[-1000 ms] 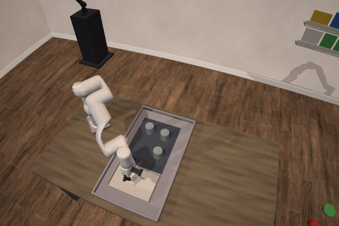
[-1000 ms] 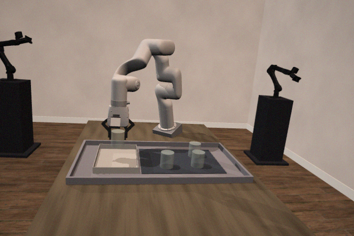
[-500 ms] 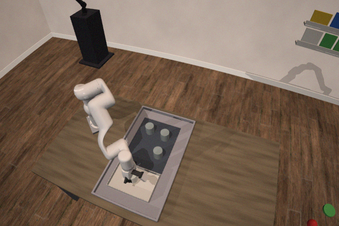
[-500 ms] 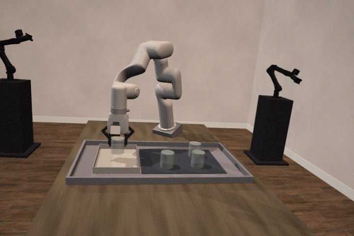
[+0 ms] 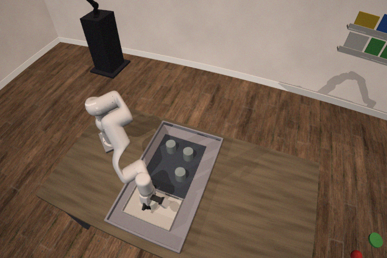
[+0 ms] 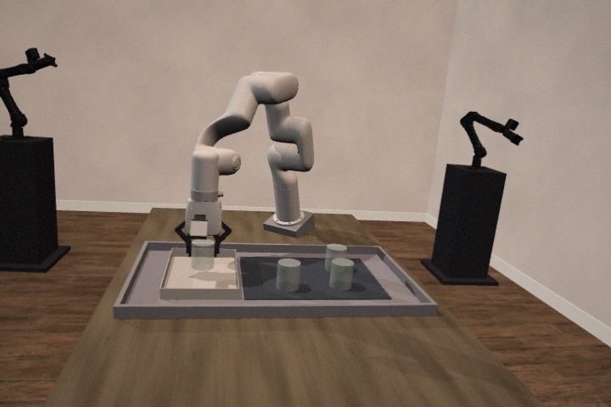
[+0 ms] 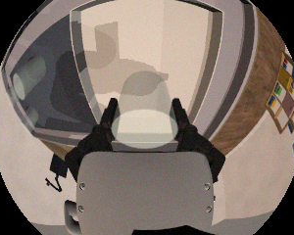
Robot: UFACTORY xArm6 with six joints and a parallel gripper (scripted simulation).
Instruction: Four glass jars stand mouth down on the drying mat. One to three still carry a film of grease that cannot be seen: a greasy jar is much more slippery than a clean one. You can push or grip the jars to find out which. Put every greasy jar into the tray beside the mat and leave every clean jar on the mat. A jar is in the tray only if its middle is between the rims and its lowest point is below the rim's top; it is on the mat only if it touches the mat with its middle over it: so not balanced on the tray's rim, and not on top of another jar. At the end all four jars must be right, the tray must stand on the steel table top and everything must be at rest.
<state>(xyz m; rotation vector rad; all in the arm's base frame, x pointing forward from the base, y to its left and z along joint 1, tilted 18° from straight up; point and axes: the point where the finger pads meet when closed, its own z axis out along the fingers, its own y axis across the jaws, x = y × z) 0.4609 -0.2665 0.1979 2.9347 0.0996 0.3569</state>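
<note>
My gripper point(image 6: 202, 245) is shut on a pale glass jar point(image 6: 203, 255), mouth down and upright, over the far part of the cream tray point(image 6: 200, 279). The jar's lower end is down between the tray's rims; I cannot tell whether it touches the tray floor. In the wrist view the jar point(image 7: 143, 124) sits between the two black fingers, with the tray point(image 7: 154, 46) below. Three other jars point(image 5: 170, 146) point(image 5: 188, 153) point(image 5: 180, 174) stand upright on the dark mat point(image 5: 176, 165), apart from one another. In the top view the arm partly hides the held jar and the gripper point(image 5: 150, 204).
Tray and mat lie side by side inside a grey rimmed steel top point(image 6: 273, 307) on a wooden table. The arm's base point(image 6: 288, 224) stands behind it. Black pedestals with small arms stand at the left point(image 6: 17, 201) and the right point(image 6: 467, 223), away from the table.
</note>
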